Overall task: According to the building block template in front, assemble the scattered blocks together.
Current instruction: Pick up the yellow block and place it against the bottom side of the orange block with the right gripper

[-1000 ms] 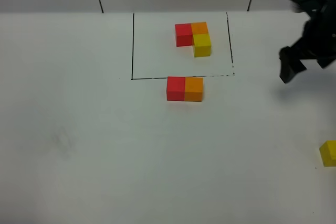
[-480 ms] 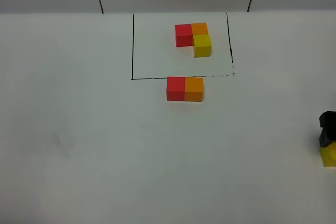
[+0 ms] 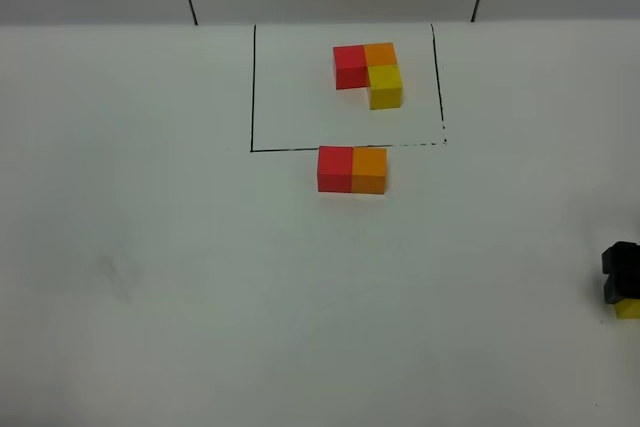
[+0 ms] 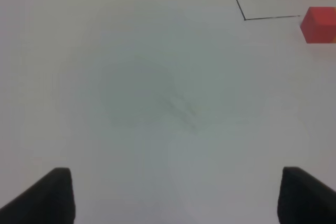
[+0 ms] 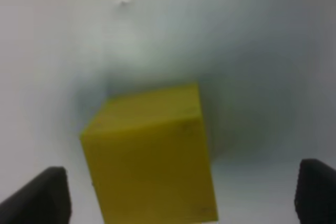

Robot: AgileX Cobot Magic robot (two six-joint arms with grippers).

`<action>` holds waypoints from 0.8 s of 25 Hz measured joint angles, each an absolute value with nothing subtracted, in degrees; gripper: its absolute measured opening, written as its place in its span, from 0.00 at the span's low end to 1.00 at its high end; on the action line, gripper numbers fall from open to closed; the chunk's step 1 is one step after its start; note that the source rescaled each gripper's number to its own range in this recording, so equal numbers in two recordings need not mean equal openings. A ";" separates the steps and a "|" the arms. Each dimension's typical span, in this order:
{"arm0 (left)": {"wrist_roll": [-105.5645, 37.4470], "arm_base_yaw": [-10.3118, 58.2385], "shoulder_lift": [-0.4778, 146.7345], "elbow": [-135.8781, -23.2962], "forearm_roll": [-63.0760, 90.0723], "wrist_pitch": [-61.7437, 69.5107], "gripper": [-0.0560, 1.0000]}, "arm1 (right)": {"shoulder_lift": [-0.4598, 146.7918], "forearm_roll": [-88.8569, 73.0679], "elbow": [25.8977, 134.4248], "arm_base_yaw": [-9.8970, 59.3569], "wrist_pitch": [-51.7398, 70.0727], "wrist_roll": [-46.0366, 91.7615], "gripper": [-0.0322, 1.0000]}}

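Well right of the building block template [image 3: 368,74], the right gripper [image 5: 177,192] straddles the yellow cube [image 5: 149,156], jaws spread and not yet clamped. Just before the template, the red cube [image 3: 335,168] and orange cube [image 3: 369,169] sit joined; only yellow remains to add.

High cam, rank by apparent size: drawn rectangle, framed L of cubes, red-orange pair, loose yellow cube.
1. Drawn rectangle.
2. Framed L of cubes, narrowly.
3. Red-orange pair, nearer the camera, so close to the L.
4. Loose yellow cube, mostly hidden.
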State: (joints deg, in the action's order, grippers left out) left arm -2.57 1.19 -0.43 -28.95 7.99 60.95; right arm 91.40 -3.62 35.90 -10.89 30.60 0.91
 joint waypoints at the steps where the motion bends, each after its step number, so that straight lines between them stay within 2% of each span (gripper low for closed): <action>1: -2.57 1.19 -0.43 -28.95 7.99 60.95 0.70 | 91.40 -3.62 35.90 -10.89 30.60 1.58 0.72; 3: -2.57 1.19 -0.43 -28.95 7.99 60.95 0.70 | 91.40 -3.62 35.90 -10.89 30.46 2.97 0.68; 7: -2.57 1.19 -0.43 -28.95 7.99 60.95 0.70 | 91.40 -3.62 35.90 -10.89 30.22 4.56 0.51; 12: -2.62 1.19 -0.43 -28.95 7.99 60.95 0.70 | 93.06 -3.62 35.90 -10.73 30.22 5.57 0.25; 15: -2.62 1.19 -0.43 -28.95 7.99 60.95 0.70 | 94.18 -3.62 35.90 -9.67 30.09 6.05 0.05; 20: -2.62 1.19 -0.43 -28.95 7.99 60.95 0.70 | 94.36 -3.80 36.35 -7.23 28.94 6.22 0.04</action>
